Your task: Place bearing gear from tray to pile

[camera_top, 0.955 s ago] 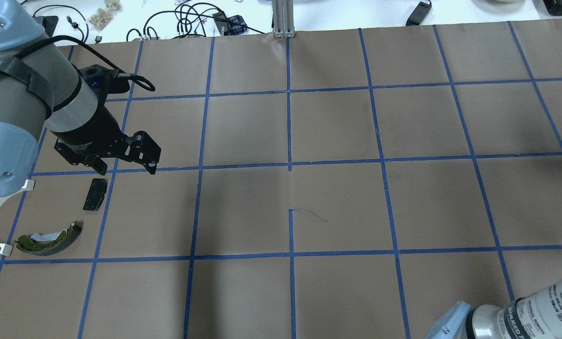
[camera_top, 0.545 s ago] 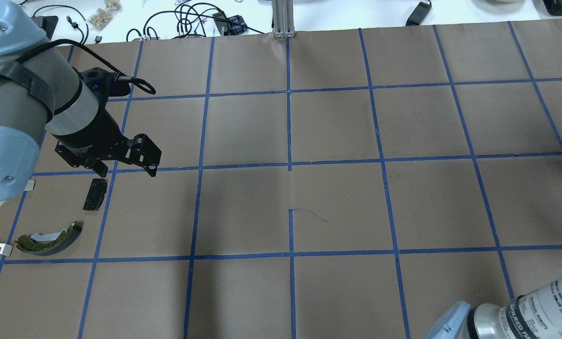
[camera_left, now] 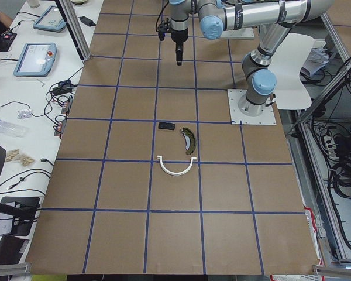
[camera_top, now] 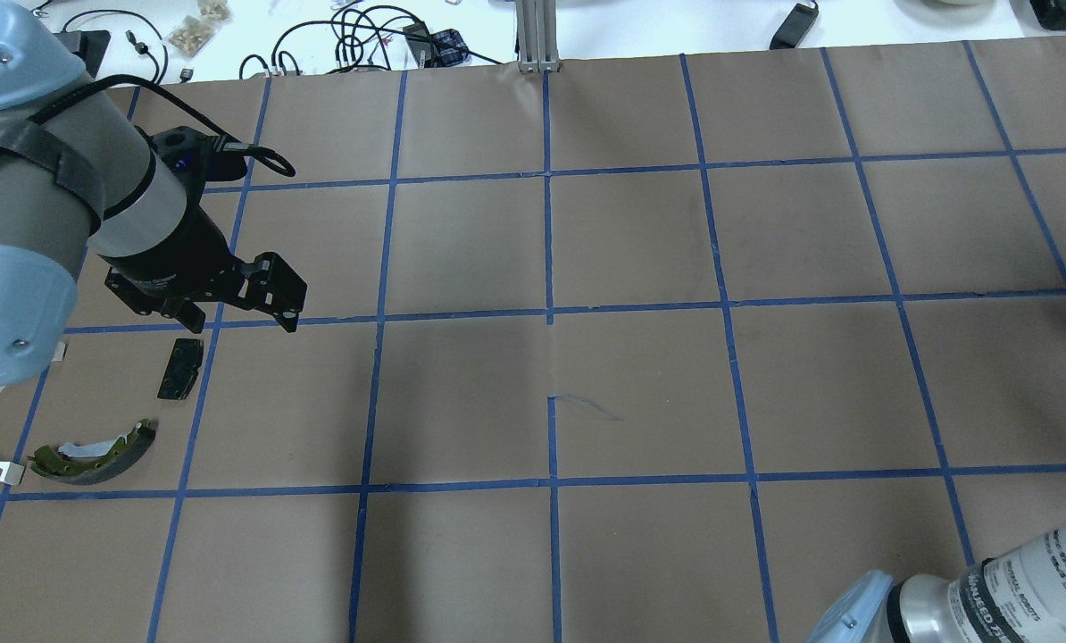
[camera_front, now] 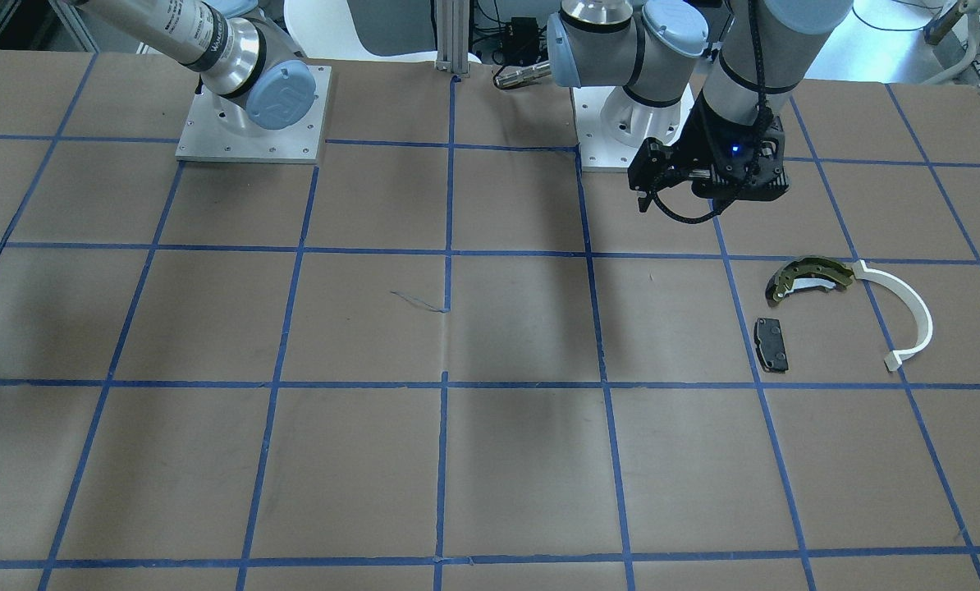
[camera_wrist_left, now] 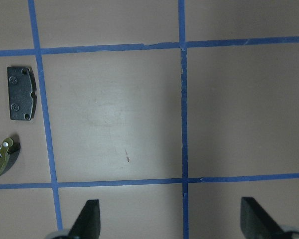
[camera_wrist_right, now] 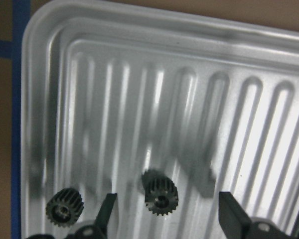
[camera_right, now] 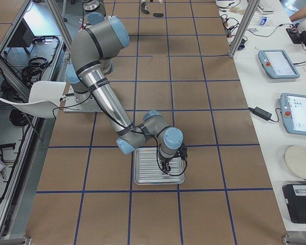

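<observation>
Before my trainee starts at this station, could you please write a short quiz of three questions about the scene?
1. True or false: the right gripper is open, with a gear between its fingers.
2. How many gears lie in the tray?
3. The left gripper is: A) open and empty; B) shut on a gear; C) out of every view.
Key: 1 true; 2 two; 3 A.
</observation>
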Robot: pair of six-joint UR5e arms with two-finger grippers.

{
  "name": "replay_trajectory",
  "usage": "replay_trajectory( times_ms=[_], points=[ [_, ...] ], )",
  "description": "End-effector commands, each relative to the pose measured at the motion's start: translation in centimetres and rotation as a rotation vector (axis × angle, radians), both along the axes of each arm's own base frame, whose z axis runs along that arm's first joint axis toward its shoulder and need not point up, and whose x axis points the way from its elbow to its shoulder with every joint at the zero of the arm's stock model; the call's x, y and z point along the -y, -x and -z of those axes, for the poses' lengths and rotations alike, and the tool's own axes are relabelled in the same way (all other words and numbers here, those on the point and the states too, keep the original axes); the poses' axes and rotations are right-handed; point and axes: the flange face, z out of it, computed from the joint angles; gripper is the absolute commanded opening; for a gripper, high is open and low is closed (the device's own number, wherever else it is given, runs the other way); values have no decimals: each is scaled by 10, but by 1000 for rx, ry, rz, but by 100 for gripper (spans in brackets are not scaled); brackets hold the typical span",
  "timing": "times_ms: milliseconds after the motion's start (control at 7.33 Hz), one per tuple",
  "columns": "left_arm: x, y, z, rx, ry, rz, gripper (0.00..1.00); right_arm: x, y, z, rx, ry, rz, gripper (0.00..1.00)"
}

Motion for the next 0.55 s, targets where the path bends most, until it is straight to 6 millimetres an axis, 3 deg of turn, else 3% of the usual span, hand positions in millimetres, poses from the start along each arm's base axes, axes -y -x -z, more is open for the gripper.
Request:
replay_trajectory(
  times_ms=[0, 136, 273, 409],
  points=[
    [1, 0, -1, 1, 6, -2, 100, 0, 0, 0, -6, 1, -1, 56],
    [2, 0, 1, 0, 5, -7, 100, 1, 2, -1, -8, 4, 0, 41],
    [1, 1, 1, 0, 5, -5, 100, 1, 1, 0, -7, 3, 2, 34],
    [-1, 1, 7, -1, -4, -5, 100, 2, 1, -1, -6, 5, 3, 33]
  ],
)
